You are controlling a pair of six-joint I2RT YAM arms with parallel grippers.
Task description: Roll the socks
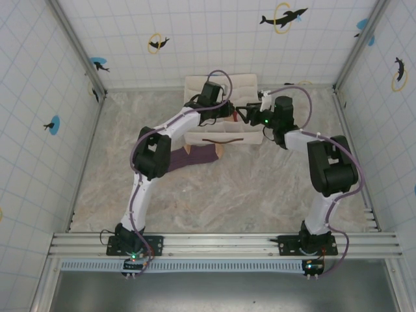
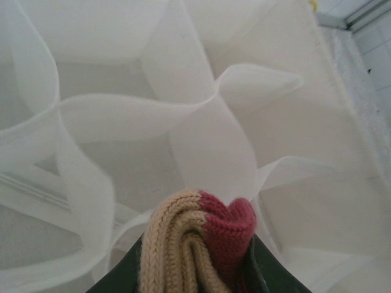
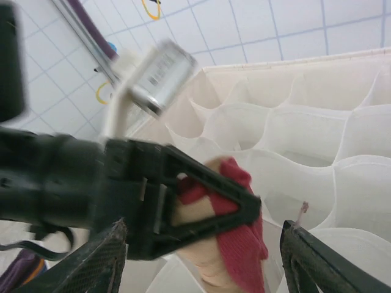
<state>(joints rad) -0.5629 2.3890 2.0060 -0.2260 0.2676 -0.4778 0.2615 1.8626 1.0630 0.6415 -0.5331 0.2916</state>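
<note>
- Tiled walls [image 1: 208, 39] ring a marbled table [image 1: 247, 188]; the organiser [image 2: 201, 140] sits at its far side.
- Left gripper [image 2: 197, 273] is clamped on the rolled beige sock [image 2: 183, 238], poised over a cell, probably to drop it in.
- Right gripper [image 3: 204, 253] hangs wide open and empty just beside, likely leaving room.
- Purple sock [image 1: 194, 158] lies flat before the organiser, not yet rolled.

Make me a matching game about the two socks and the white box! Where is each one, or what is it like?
Things:
1. beige sock
2. purple sock
3. white box

Descriptions:
A. lying on the table
B. split into many pockets
C. gripped by the left end effector

Pairs: 1-C, 2-A, 3-B
</note>
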